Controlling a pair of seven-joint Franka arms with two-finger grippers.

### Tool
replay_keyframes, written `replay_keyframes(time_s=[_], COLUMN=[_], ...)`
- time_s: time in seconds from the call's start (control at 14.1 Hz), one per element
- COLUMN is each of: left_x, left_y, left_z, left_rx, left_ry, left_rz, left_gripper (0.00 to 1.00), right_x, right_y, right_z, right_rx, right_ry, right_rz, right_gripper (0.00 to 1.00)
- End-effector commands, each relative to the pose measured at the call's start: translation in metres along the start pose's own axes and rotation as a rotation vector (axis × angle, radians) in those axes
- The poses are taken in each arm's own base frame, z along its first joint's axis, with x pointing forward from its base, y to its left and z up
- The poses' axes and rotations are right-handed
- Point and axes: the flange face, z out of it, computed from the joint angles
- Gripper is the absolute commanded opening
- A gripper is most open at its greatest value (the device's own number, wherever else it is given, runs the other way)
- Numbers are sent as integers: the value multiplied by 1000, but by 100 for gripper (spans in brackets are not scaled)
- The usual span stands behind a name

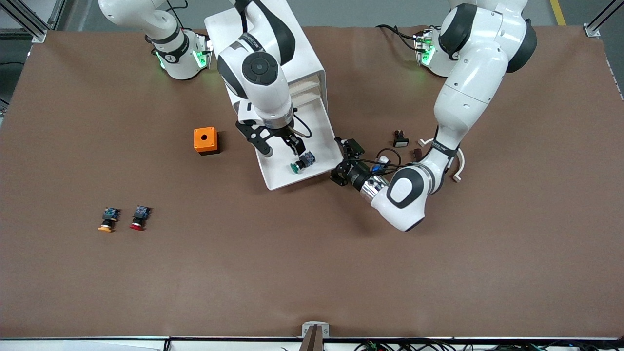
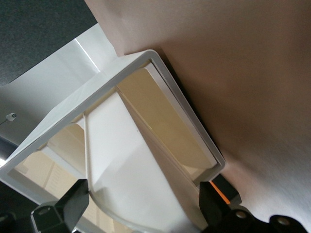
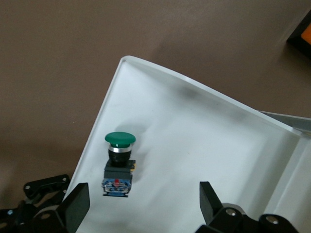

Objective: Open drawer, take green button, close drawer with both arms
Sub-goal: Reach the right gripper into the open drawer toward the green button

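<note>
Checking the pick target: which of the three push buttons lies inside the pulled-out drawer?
The green-capped button, lying in the open drawer under the right claw; the orange-capped and red-capped ones sit on the table.

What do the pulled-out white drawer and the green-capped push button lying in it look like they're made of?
The shallow cream-white drawer looks like moulded plastic with a smooth matte finish, going by its rounded rim and corners. The button seems mostly plastic: glossy green cap, black body, blue rear part. A shiny silver ring under the cap may be metal.

green-capped button (image 3: pixel 119 162), cream-white drawer (image 1: pixel 278 175), orange box (image 1: pixel 205 140)
</note>
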Motion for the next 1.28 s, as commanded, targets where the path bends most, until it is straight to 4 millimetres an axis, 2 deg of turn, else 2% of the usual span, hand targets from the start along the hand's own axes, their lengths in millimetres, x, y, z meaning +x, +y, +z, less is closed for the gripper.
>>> replay_keyframes(time_s=[0.0,0.28,0.43,0.71,0.99,1.21], left_x=[3,17,21,27,38,44], left_y=[13,27,31,36,39,37], left_z=[21,24,25,25,12,-10], left_rx=[-2,16,29,45,59,48], left_ry=[-5,-60,-79,-112,-136,-169], left_rz=[-77,-251,-335,-414,-463,-463], left_gripper=[99,99,99,99,99,99], right_x=[-6,-8,-23,-34,-41,-42], right_y=[-17,-27,-31,-35,-36,-43], right_z=[8,34,53,82,95,102], right_rx=[14,10,10,-3,-19,-17], right_ry=[19,26,31,40,44,45], right_rz=[28,37,51,43,32,31], right_gripper=[100,99,99,97,92,85])
